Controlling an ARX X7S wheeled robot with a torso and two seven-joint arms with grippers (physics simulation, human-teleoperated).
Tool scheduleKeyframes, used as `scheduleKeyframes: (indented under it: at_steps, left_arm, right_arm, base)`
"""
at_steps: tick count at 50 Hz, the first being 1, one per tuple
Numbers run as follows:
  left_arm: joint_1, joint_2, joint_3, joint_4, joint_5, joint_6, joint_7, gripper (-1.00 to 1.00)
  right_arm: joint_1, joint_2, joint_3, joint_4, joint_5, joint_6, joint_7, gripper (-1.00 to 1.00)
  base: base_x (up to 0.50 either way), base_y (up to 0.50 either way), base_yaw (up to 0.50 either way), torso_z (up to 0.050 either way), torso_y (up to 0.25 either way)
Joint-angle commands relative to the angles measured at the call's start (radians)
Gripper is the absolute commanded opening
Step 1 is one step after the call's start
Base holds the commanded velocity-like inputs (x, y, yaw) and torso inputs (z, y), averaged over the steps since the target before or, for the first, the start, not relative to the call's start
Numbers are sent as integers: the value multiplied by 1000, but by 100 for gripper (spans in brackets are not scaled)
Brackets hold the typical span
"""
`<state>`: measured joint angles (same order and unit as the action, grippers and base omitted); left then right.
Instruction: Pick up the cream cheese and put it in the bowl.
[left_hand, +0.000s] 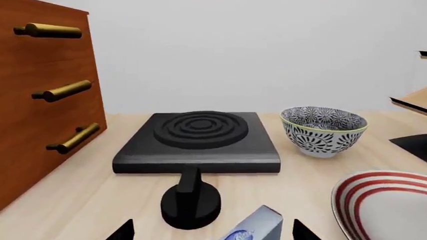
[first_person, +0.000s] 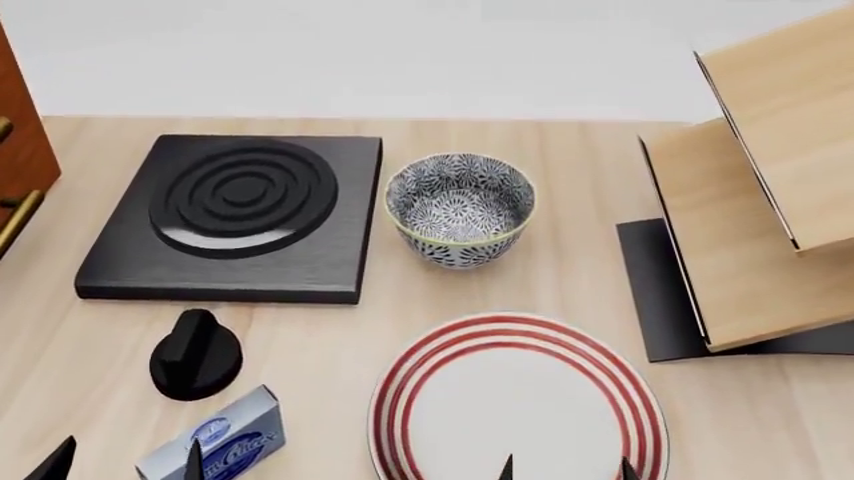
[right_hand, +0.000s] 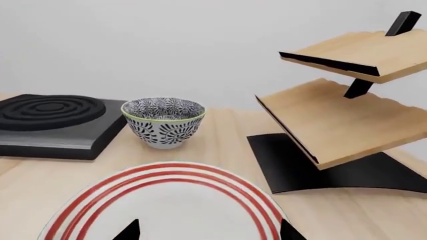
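The cream cheese is a small light-blue box with a dark-blue oval, lying flat on the wooden table near its front edge. In the left wrist view the cream cheese shows between my two dark fingertips, closer to one of them. My left gripper is open and hovers just short of the box without touching it. The bowl, blue-and-white patterned with a yellowish rim, stands empty further back. My right gripper is open above the striped plate.
A black stove plate lies left of the bowl, with a black knob just behind the box. A red-striped white plate lies in front of the bowl. A wooden tiered shelf stands right, a drawer cabinet left.
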<state>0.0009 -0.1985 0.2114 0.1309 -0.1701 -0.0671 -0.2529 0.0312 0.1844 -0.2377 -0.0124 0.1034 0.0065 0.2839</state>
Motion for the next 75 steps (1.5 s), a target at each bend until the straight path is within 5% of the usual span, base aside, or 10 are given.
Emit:
scheduleKeyframes:
  at_steps: [1, 75]
  left_arm:
    - [-2, -4, 3, -8, -5, 8, -4, 100]
    - [-3, -35, 37, 0, -30, 8, -40, 100]
  right_arm:
    - [1, 5, -7, 2, 0, -1, 8, 100]
    - [13, 32, -44, 0, 17, 5, 42, 100]
  base:
    - [168, 0, 0, 0, 0]
    - [165, 0, 0, 0, 0]
